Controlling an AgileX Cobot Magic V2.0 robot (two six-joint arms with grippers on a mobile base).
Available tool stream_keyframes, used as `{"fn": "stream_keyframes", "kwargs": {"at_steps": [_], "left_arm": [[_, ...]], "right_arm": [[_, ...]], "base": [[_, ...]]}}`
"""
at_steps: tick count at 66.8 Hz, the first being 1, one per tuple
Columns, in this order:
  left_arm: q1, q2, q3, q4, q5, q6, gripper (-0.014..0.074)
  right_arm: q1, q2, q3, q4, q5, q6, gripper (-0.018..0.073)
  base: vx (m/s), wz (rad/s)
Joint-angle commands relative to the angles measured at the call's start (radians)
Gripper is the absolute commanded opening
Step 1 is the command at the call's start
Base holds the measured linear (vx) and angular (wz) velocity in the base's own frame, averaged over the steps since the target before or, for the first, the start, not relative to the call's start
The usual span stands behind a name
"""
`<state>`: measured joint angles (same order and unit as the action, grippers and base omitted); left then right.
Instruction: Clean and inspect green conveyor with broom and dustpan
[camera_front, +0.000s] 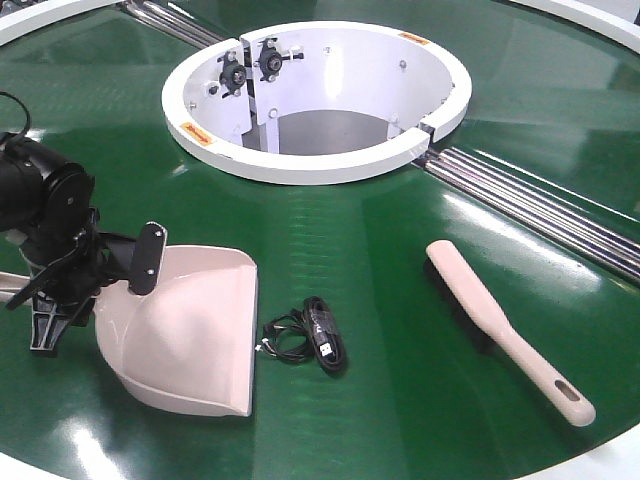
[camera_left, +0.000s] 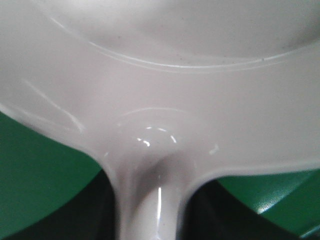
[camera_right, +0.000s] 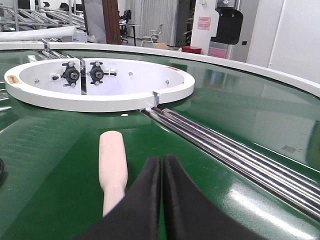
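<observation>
1. on the near left of the green conveyor (camera_front: 380, 260), the dustpan (camera_front: 195, 330) is seen lying with its flat front edge turned to the right and its raised back to the left.
2. the left gripper (camera_front: 95, 295) is placed at the back of the dustpan, where the handle begins. its jaws are closed on the neck of the handle, with one black finger (camera_front: 149, 258) on the far side and the other set on the near side, and the dustpan is clamped.
3. in the left wrist view, only the pan's pale back and the neck of its handle are shown, close up, with green belt on either side.
4. a coiled black cable (camera_front: 315, 338) is laid on the belt just beside the dustpan's front edge.
5. the broom (camera_front: 495, 320) is laid flat on the belt at the near right, well apart from the dustpan, bristles down, with its slotted handle end pointed toward the near right edge.
6. the right gripper (camera_right: 162, 162) is seen only in its own wrist view. its two black fingers are pressed together with nothing between them, and the broom is lying just beside them, partly hidden by one finger.
7. the white ring (camera_front: 320, 165) of the central opening is set beyond both tools, and silver rails (camera_front: 540, 205) are run from it across the belt to the right.
</observation>
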<state>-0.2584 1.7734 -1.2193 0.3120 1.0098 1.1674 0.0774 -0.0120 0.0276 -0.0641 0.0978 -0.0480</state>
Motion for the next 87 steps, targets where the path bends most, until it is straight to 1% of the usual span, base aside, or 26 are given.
{"fn": "stream_keyframes", "kwargs": {"at_steps": [1,13,28,47,64,78,83,87], "left_arm": [[-0.016,-0.036,-0.028,0.012,0.0,-0.005,0.0003],[-0.016,-0.036,-0.03,0.012,-0.002,-0.005,0.0003],[-0.016,-0.058,-0.03,0.006,0.033,-0.005,0.0003],[-0.016,-0.1,-0.03,0.005,0.028,-0.005,0.0003],[-0.054,-0.1,-0.03,0.006,0.023,-0.013,0.0003],[-0.054,-0.1,-0.03,0.004,0.037,-0.023,0.0003],[-0.054,-0.1,-0.03,-0.013,0.037,-0.023,0.0003],[-0.054,-0.1,-0.03,-0.047,0.035,-0.023,0.0003]], "right_arm": [[-0.006,-0.011,0.003,-0.007,-0.078,0.003,-0.0008],[-0.006,-0.011,0.003,-0.007,-0.078,0.003,-0.0008],[-0.006,-0.011,0.003,-0.007,-0.078,0.003,-0.0008],[-0.006,-0.011,0.003,-0.007,-0.078,0.003,-0.0008],[-0.006,-0.011,0.003,-0.007,-0.078,0.003,-0.0008],[-0.006,-0.011,0.003,-0.007,-0.078,0.003,-0.0008],[-0.006,-0.011,0.003,-0.007,-0.078,0.003,-0.0008],[-0.006,-0.011,0.003,-0.007,-0.078,0.003,-0.0008]], "base": [[0.0,0.0],[0.0,0.0],[0.0,0.0],[0.0,0.0],[0.0,0.0],[0.0,0.0],[0.0,0.0],[0.0,0.0]]}}
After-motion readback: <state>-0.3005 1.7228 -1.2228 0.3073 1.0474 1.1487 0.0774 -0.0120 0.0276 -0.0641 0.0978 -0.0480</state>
